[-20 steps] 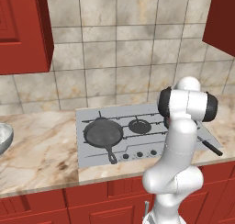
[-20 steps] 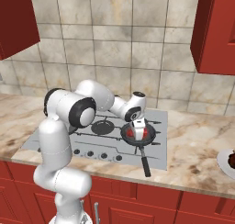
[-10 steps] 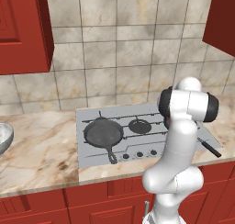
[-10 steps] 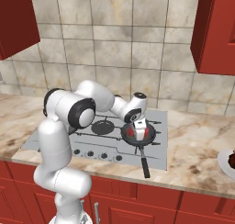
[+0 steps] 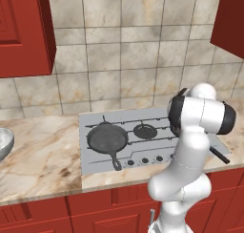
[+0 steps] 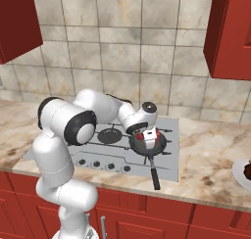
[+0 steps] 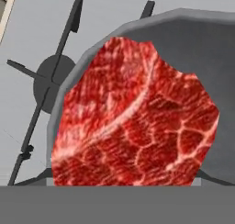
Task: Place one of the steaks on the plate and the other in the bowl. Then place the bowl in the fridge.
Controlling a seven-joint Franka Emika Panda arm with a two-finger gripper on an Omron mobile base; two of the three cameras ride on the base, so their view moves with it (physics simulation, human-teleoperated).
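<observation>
Judging by how things lie, the task is near its start, or at most partly done. One steak (image 7: pixel 133 117) is in the gripper, being lifted from a dark skillet (image 6: pixel 148 144) on the right side of the stove (image 6: pixel 103 140). At the far right edge of the right base view, well apart from the stove, a white plate (image 6: pixel 242 172) sits on the tabletop (image 6: pixel 211 169) with something dark red on it; that may be the other steak, but it is too small and cropped to be sure. The bowl (image 5: pixel 4 143) stands on the tabletop well to the left of the stove, and what it holds cannot be told from here. Moving this steak and carrying the bowl to the fridge both seem still to do. The arm reaches forward from its base and bends down over the stove, with the end effector (image 6: pixel 146 135) poised directly above the skillet on the stove's right side and pointing down at the meat. Its jaws stand wide apart and hold the steak between them; the hand view looks straight onto the marbled red surface from close by, which suggests lifting this steak is the step in hand. A second, empty skillet (image 5: pixel 107 139) rests on the stove's left burner.
</observation>
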